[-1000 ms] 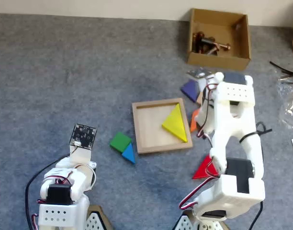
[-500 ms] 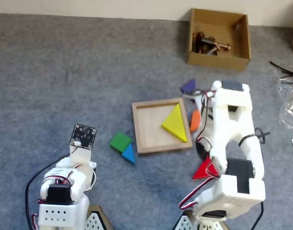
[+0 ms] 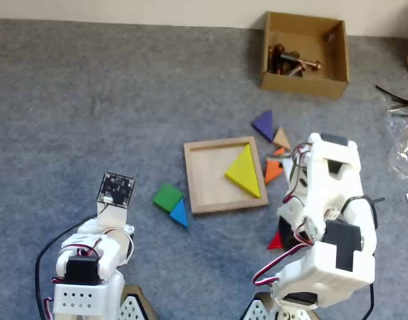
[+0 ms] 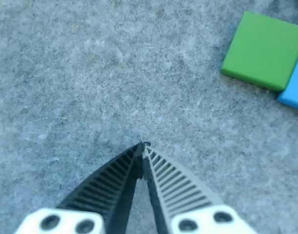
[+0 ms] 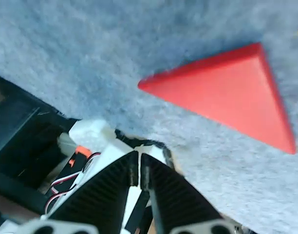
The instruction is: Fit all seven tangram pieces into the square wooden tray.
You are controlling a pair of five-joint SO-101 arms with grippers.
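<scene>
Left gripper (image 4: 143,146): clenched, empty, tips low over the carpet (image 3: 91,100). Green square (image 4: 263,51) and blue triangle (image 4: 295,92) lie just beyond it. They touch each other and sit outside the tray (image 3: 188,179), near its left wall.

Right gripper (image 5: 139,157): fingers pressed together with nothing between them, tucked back toward its own base. Red triangle (image 5: 227,92) lies flat on the carpet close beside it. In the high view the right arm partly covers it. It is apart from the tray.

Tray: one piece in, the yellow triangle (image 3: 245,172), long side along the right wall, point toward the centre. Six pieces are out, so the task looks to be at an early stage.

Past the tray's right wall: orange piece (image 3: 273,171) just beside the rim, then tan triangle (image 3: 281,139) and purple piece (image 3: 263,124) farther on. Cardboard box (image 3: 304,85) at the far edge is no part of the task.

Step in hand (judgement): the right arm picks up the red triangle.
- Open the fingers fully before descending.
- Turn the wrist so the fingers straddle a corner, one finger on each edge.
- Press the tips slightly into the carpet pile to get below the thin edge.
- Lift straight up, so the piece does not slide off along the carpet.
- Red looks like the twin of yellow. Plan to lay its long side along a free wall, point meeting yellow's at the centre.
- Lower it level. A tilted piece may catch on the rim or nudge yellow.
</scene>
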